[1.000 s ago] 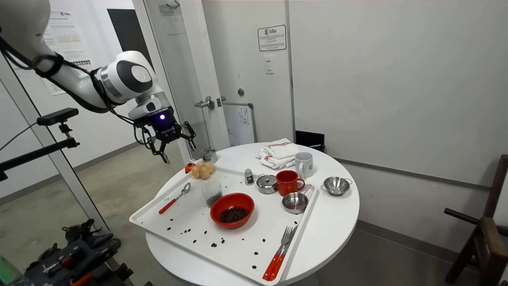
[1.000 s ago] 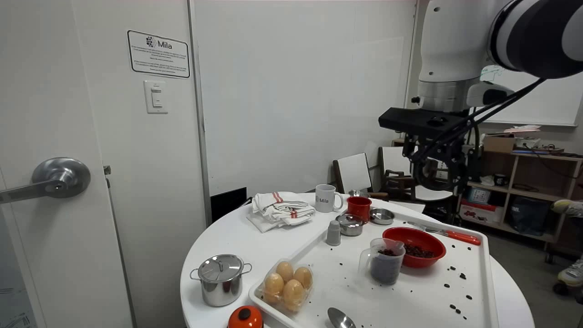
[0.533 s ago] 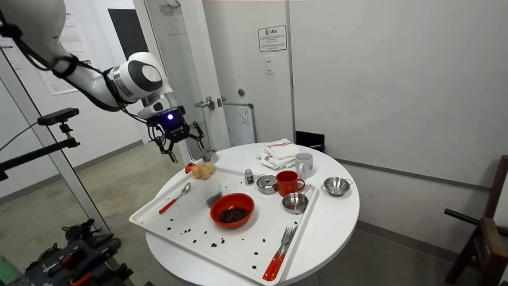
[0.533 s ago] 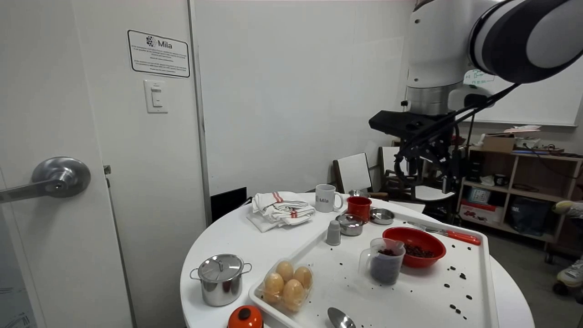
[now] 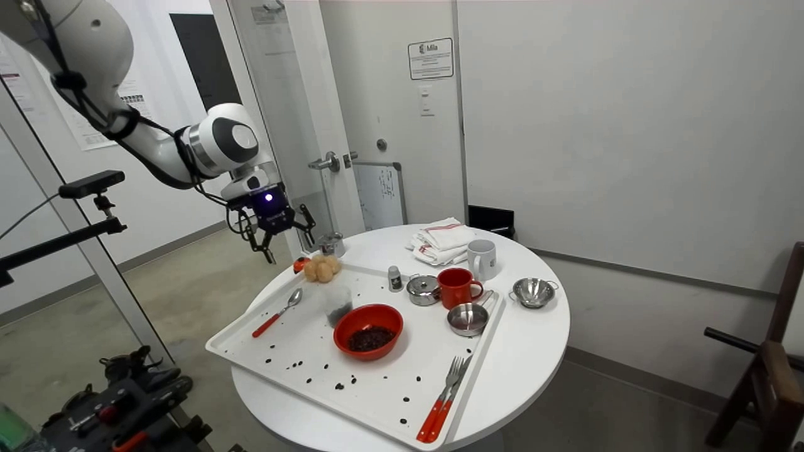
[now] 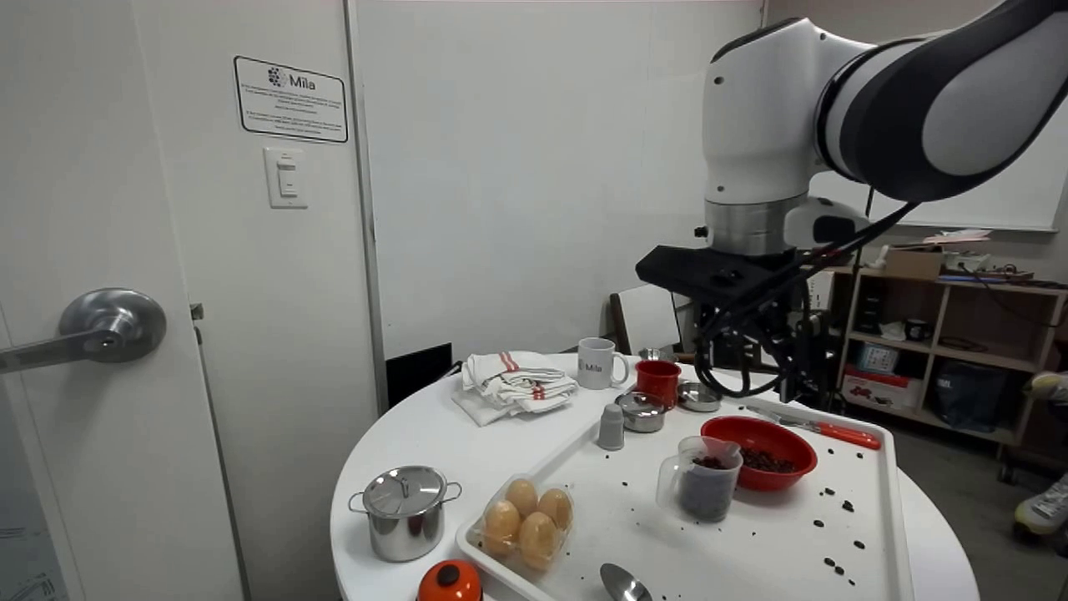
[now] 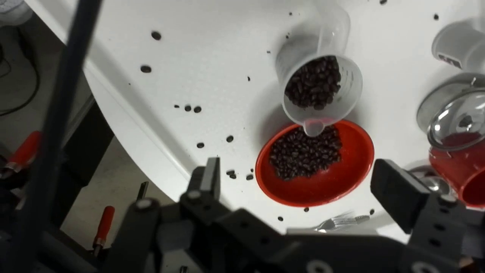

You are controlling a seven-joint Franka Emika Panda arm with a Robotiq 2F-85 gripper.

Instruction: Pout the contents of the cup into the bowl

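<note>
The cup (image 6: 707, 488) is a small translucent measuring cup that looks dark grey from its dark beans. It stands upright on the tray against the red bowl (image 6: 743, 430). In the wrist view, the cup (image 7: 350, 81) shows beans inside, and its spout overhangs the rim of the bowl (image 7: 341, 180), which also holds beans. Both show in an exterior view, the cup (image 5: 339, 307) behind the bowl (image 5: 367, 317). My gripper (image 5: 292, 250) is open and empty, in the air above and apart from them. Its fingers (image 7: 301, 185) are wide apart in the wrist view.
A white tray (image 5: 295, 376) with scattered beans lies on the round table. A spoon (image 5: 276, 314), eggs (image 6: 527, 522), a grey shaker (image 6: 612, 427), a small lidded pot (image 5: 423, 290), a red mug (image 5: 455, 290), a small pan (image 5: 468, 320) and a fork and knife (image 5: 443, 398) surround the bowl.
My open gripper has moved a little toward the table and lower, going left and down in an exterior view. The cup, bowl and other things have not moved.
</note>
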